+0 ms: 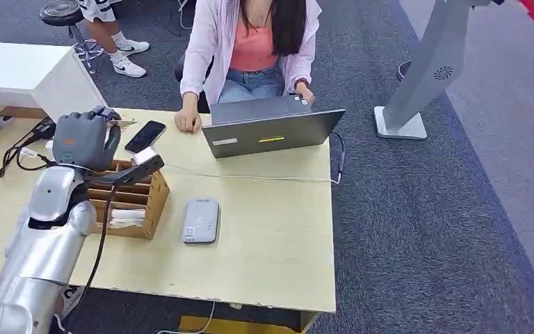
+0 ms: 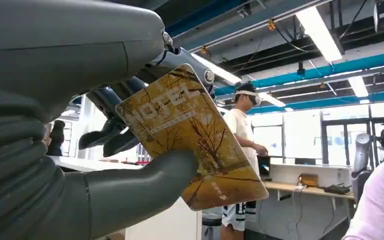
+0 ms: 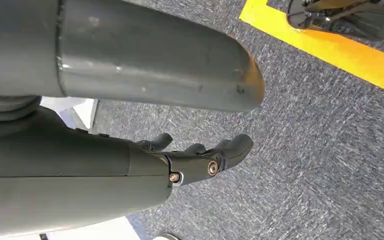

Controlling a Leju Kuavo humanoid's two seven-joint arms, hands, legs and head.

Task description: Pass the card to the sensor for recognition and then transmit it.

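My left hand (image 1: 83, 138) is raised above the wooden card rack (image 1: 135, 202) at the left of the table. It pinches a golden hotel card (image 2: 195, 145) between thumb and fingers (image 2: 125, 135); the card's thin edge (image 1: 122, 123) pokes out past the hand. The grey card sensor (image 1: 201, 220) lies flat on the table right of the rack, apart from the hand. My right hand (image 3: 200, 160) hangs over grey carpet with its fingers slightly curled and nothing in them.
A person (image 1: 250, 42) sits across the table at a grey laptop (image 1: 268, 129). A black phone (image 1: 145, 136) lies near the hand. A white cable (image 1: 250, 176) crosses the table. Black cables (image 1: 21, 156) lie at the left. A grey stand (image 1: 424, 76) rises on the right.
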